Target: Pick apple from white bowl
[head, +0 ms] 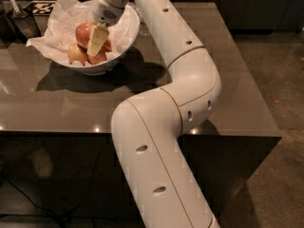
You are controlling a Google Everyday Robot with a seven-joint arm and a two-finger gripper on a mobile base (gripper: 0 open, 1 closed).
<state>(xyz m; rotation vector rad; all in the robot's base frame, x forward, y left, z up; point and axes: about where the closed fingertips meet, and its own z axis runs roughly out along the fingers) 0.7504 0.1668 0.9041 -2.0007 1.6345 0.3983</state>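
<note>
The white bowl (129, 38), lined with crumpled white paper, stands at the far left of the dark table (228, 94). The apple (82, 33), the largest one, red-orange, lies in the bowl toward its back left. A smaller yellowish apple (76, 54) and a smaller orange-red one (99, 58) lie in front of it. My gripper (97, 45) reaches down into the bowl from the right. It sits right against the apple's right side and hides part of it.
My white arm (190, 80) bends across the middle of the table from the front edge. A dark holder with a utensil (19, 18) and a black-and-white marker (40, 5) stand at the back left, beside the bowl. Floor lies to the right of the table.
</note>
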